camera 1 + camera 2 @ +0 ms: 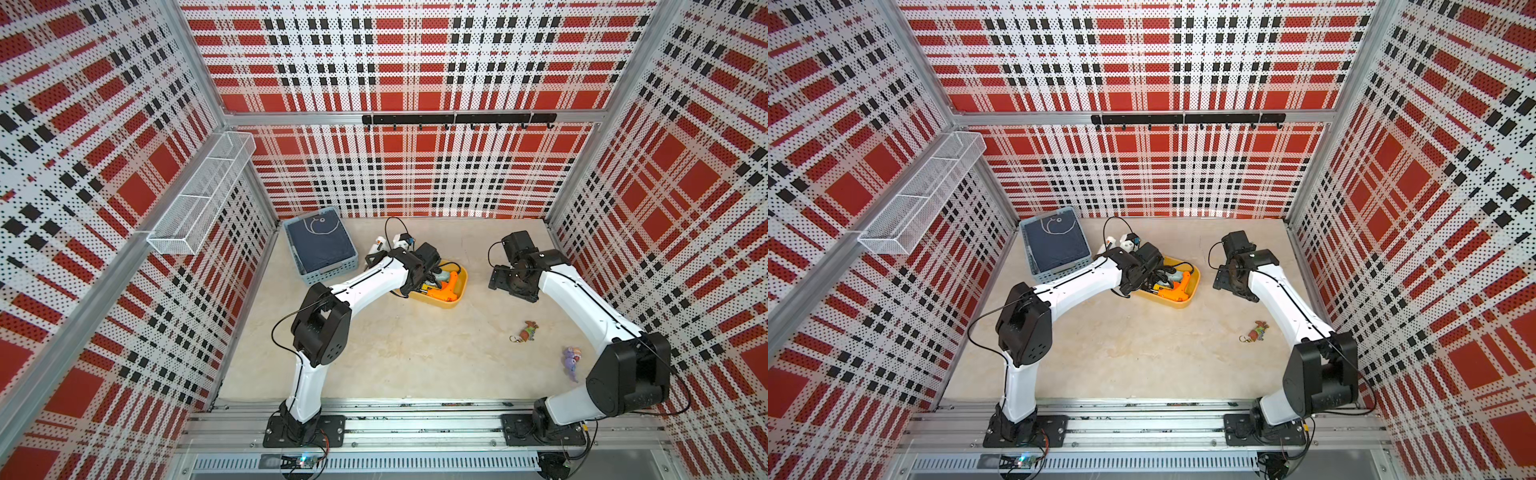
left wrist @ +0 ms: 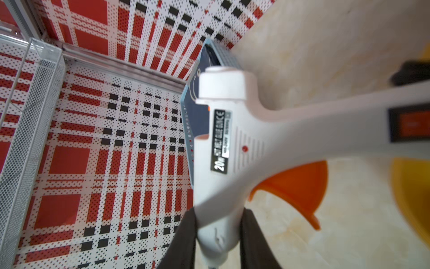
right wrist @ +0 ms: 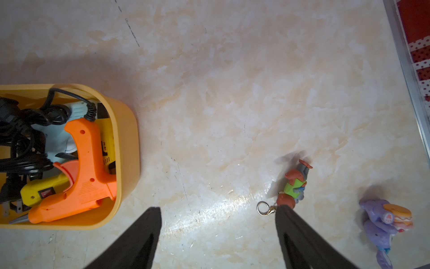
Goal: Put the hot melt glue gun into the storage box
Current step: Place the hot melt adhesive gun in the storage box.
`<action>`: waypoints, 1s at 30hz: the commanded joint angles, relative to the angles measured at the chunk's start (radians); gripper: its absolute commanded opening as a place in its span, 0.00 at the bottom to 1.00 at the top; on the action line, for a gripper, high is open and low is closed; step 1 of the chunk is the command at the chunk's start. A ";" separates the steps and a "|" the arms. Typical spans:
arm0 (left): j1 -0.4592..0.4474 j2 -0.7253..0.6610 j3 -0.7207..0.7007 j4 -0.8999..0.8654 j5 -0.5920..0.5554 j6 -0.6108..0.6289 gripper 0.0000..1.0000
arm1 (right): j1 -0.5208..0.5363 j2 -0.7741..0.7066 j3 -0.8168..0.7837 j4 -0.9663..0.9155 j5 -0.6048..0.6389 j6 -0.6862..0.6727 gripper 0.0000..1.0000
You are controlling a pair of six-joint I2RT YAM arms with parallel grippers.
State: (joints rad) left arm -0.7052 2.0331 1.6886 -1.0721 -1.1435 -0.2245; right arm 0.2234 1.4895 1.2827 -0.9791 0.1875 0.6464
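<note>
Two dark, tapered fingers (image 2: 183, 237) of the left gripper (image 2: 220, 210) pinch the nose end of the white gun (image 2: 232, 139), a smooth plastic pistol shape with a curved orange trigger (image 2: 295, 186), a black label and a red rocker switch (image 2: 411, 125). It hangs off the table: its blunt round rear cap points at the pale blue perforated basket (image 2: 189, 139), and its handle reaches toward the box (image 2: 409, 198), which shows only as a blurred yellow rim. The right gripper (image 3: 218, 208) holds nothing; its matte black fingers (image 3: 139, 240) stand far apart above the glossy, cream marbled table (image 3: 232, 93). Beside it sits the box, a shallow yellow tub with rounded corners and smooth solid walls. Inside lie an orange gun (image 3: 86, 167), a yellow gun (image 3: 35, 193), a pale blue gun (image 3: 58, 137) and tangled black cords (image 3: 21, 139). A small keychain figure (image 3: 295, 184) lies near one right fingertip, and a purple figure (image 3: 381, 223) farther off.
</note>
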 commanded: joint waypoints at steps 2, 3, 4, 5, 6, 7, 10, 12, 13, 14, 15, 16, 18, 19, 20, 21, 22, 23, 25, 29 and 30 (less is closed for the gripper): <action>0.032 -0.055 -0.012 -0.057 -0.086 -0.066 0.00 | -0.012 -0.033 0.006 -0.009 0.014 -0.012 0.84; 0.035 -0.053 -0.003 -0.066 -0.106 -0.066 0.00 | -0.013 -0.032 0.006 -0.009 0.013 -0.014 0.84; 0.036 -0.047 0.012 -0.076 -0.124 -0.069 0.00 | -0.015 -0.032 0.007 -0.009 0.014 -0.016 0.85; 0.036 -0.040 0.025 -0.085 -0.141 -0.072 0.00 | -0.016 -0.032 0.007 -0.009 0.013 -0.017 0.84; 0.032 -0.030 0.044 -0.094 -0.161 -0.073 0.00 | -0.016 -0.032 0.006 -0.008 0.014 -0.019 0.84; 0.025 -0.018 0.063 -0.099 -0.182 -0.070 0.00 | -0.017 -0.031 0.007 -0.008 0.013 -0.019 0.84; -0.010 0.024 0.132 -0.099 -0.190 -0.060 0.00 | -0.019 -0.032 0.005 -0.006 0.013 -0.022 0.85; -0.049 0.055 0.167 -0.096 -0.172 -0.055 0.00 | -0.021 -0.033 0.001 -0.006 0.013 -0.024 0.85; -0.070 0.069 0.179 -0.095 -0.170 -0.055 0.00 | -0.021 -0.034 -0.001 -0.007 0.013 -0.025 0.85; -0.089 0.081 0.189 -0.094 -0.167 -0.056 0.00 | -0.022 -0.035 -0.004 -0.004 0.014 -0.024 0.85; -0.107 0.090 0.198 -0.094 -0.164 -0.061 0.00 | -0.023 -0.038 -0.007 -0.004 0.013 -0.024 0.85; -0.124 0.098 0.208 -0.091 -0.166 -0.063 0.00 | -0.023 -0.040 -0.011 -0.003 0.013 -0.024 0.85; -0.145 0.107 0.220 -0.080 -0.180 -0.054 0.00 | -0.024 -0.041 -0.016 -0.003 0.013 -0.024 0.85; -0.151 0.107 0.217 -0.060 -0.189 -0.033 0.00 | -0.024 -0.041 -0.017 -0.001 0.014 -0.025 0.85; -0.157 0.105 0.209 -0.036 -0.199 -0.005 0.00 | -0.024 -0.041 -0.019 -0.001 0.014 -0.025 0.85; -0.162 0.101 0.195 -0.004 -0.204 0.025 0.00 | -0.025 -0.040 -0.020 -0.001 0.013 -0.025 0.85; -0.167 0.096 0.181 0.028 -0.203 0.049 0.00 | -0.025 -0.040 -0.020 0.000 0.013 -0.025 0.85; -0.171 0.089 0.166 0.062 -0.189 0.075 0.00 | -0.025 -0.038 -0.020 0.002 0.013 -0.027 0.85; -0.183 0.082 0.154 0.114 -0.146 0.098 0.00 | -0.025 -0.038 -0.020 0.003 0.013 -0.027 0.85; -0.214 0.120 0.201 0.145 -0.016 0.099 0.00 | -0.025 -0.040 -0.026 0.008 0.010 -0.022 0.85; -0.223 0.141 0.225 0.144 0.015 0.100 0.00 | -0.025 -0.040 -0.028 0.009 0.009 -0.021 0.85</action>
State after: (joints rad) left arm -0.8967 2.1391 1.8629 -0.9955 -1.2186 -0.1436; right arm 0.2062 1.4742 1.2697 -0.9771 0.1871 0.6250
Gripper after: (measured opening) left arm 0.271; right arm 0.847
